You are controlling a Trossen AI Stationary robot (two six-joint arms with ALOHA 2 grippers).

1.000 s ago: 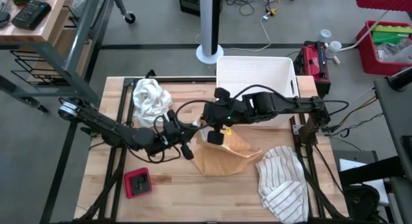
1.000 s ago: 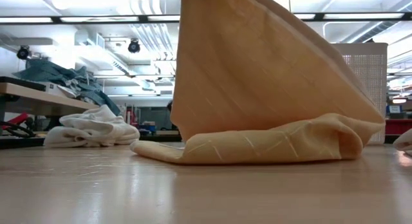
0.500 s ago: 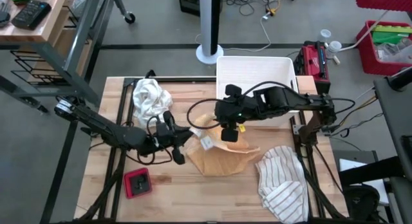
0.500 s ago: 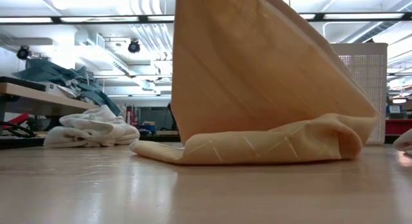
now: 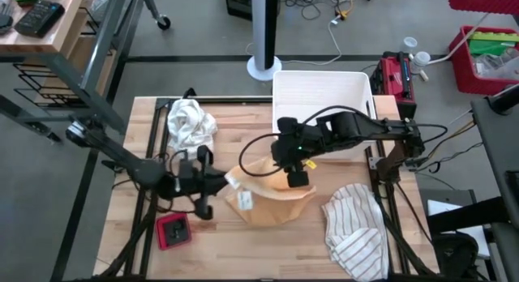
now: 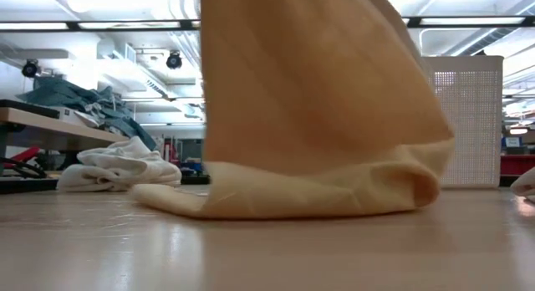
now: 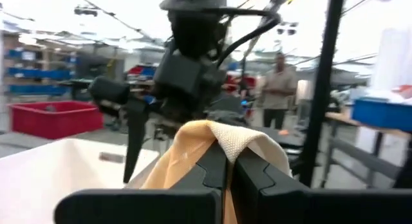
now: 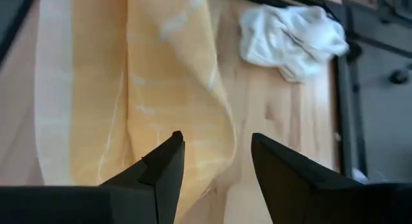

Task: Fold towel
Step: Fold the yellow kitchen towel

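Left gripper (image 5: 220, 183) clamps the corner of the yellow towel (image 5: 272, 202) at table centre. Right gripper (image 5: 298, 176) hovers above the towel (white basket (image 5: 321, 94) behind, striped cloth (image 5: 355, 229) beside).

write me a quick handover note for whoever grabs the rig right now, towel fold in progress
Left gripper: shut on a corner of the yellow towel, holding it up at table centre.
Right gripper: open, empty, hovering above the towel.
The towel's lower part lies bunched on the table; white cloth back left, striped towel front right, white bin at the back.
Done: no neat fold.
Left: lay the raised part over and flatten.
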